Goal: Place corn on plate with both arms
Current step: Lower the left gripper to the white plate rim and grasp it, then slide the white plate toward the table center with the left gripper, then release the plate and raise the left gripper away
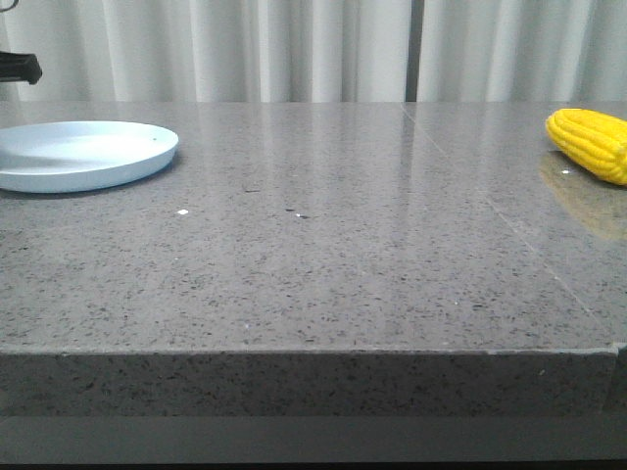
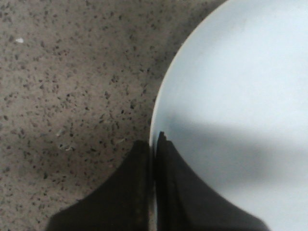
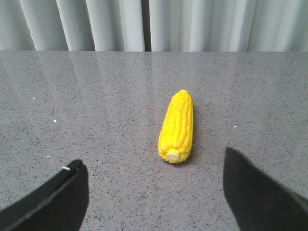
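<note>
Nothing of the task is done yet, as far as you can see. The corn (image 1: pixel 592 143) lies on the table (image 1: pixel 323 264) by its right edge, toward the far side, and nothing touches it. The plate (image 1: pixel 78 154) sits bare near the far left corner, well apart from the corn.

Your right gripper (image 3: pixel 156 190) has its fingers spread wide, the cob's pale cut end facing them but still short of the gap. Your left gripper (image 2: pixel 154 144) is pressed closed on the plate's rim. The pickup, the carry across the table and the placing all remain.
</note>
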{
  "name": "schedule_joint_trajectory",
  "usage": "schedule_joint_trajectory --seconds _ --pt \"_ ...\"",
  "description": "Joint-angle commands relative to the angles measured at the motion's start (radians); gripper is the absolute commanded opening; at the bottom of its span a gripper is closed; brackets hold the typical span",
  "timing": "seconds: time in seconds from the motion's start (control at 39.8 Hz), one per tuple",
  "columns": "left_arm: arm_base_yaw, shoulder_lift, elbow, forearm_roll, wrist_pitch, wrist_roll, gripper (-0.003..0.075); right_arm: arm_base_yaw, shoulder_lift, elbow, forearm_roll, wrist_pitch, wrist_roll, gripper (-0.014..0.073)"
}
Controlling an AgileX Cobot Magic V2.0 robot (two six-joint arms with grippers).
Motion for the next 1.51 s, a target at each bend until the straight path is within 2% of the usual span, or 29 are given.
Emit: schedule_joint_trajectory --seconds 0.0,0.2,0.58,0.88,0.96,1.16,1.18,1.23,1.36,1.48 --pt "-0.011 -0.069 -0.084 -0.059 0.035 0.006 -0.002 -0.006 0.01 -0.037 -0.003 -0.083 -0.002 0.0599" --pt "-0.064 -0.074 -0.212 -0.205 0.124 0.049 -0.002 -0.006 0.01 -0.037 -0.003 -0.083 -0.002 0.0599" --pt "-0.308 -0.002 -0.222 -0.249 0.054 0.057 -0.002 -0.006 0.01 -0.037 -0.003 -0.083 -0.002 0.0599" --pt "-0.335 0.068 -0.222 -0.249 0.07 0.035 -0.0007 -0.006 0.01 -0.037 -0.003 -0.083 -0.002 0.0599" --pt "-0.335 0.07 -0.222 -0.249 0.076 0.041 0.0066 -0.006 0.01 -0.037 -0.003 -0.083 -0.002 0.0599" --pt "-0.333 0.055 -0.227 -0.208 0.08 0.046 0.0466 -0.006 0.01 -0.037 -0.003 -0.083 -0.002 0.0599" --pt "-0.333 0.046 -0.227 -0.18 0.08 0.046 0.05 -0.006 0.01 -0.037 -0.003 -0.083 -0.002 0.0599" --pt "-0.333 0.028 -0.227 -0.138 0.082 0.046 0.0519 -0.006 0.01 -0.037 -0.003 -0.083 -0.002 0.0599" --pt "-0.333 -0.038 -0.222 -0.007 0.086 0.014 0.0449 -0.006 0.01 -0.037 -0.003 -0.083 -0.002 0.0599" --pt "-0.333 -0.111 -0.191 0.132 0.094 -0.026 0.03 -0.006 0.01 -0.037 -0.003 -0.083 -0.002 0.0599"
